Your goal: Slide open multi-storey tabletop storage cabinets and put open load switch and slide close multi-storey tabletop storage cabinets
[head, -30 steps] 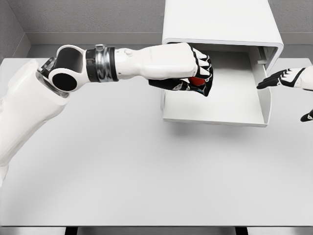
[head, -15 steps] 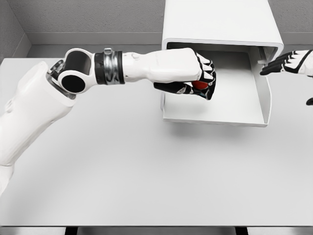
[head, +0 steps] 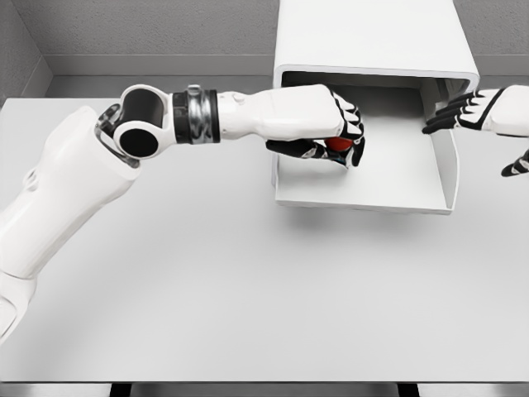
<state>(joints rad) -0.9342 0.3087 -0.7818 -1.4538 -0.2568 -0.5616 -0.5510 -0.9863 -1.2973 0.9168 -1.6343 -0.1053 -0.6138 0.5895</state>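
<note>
White arms with black elbow joints, silver wrist ring (head: 196, 116), and black-and-white fingers (head: 351, 124).

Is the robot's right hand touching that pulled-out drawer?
Cannot tell. In the head view, the right hand's fingertips overlap the drawer's right wall, but height is unclear.

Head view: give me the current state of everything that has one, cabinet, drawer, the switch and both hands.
Storage cabinet: upright at the table's far edge, one drawer out.
Drawer: slid open, its floor bare where visible.
Load switch: red part showing, held over the drawer's left side, not yet released.
Left hand: fingers curled around the load switch.
Right hand: fingers extended, holding nothing, beside the drawer's right wall.
Table: white.
</note>
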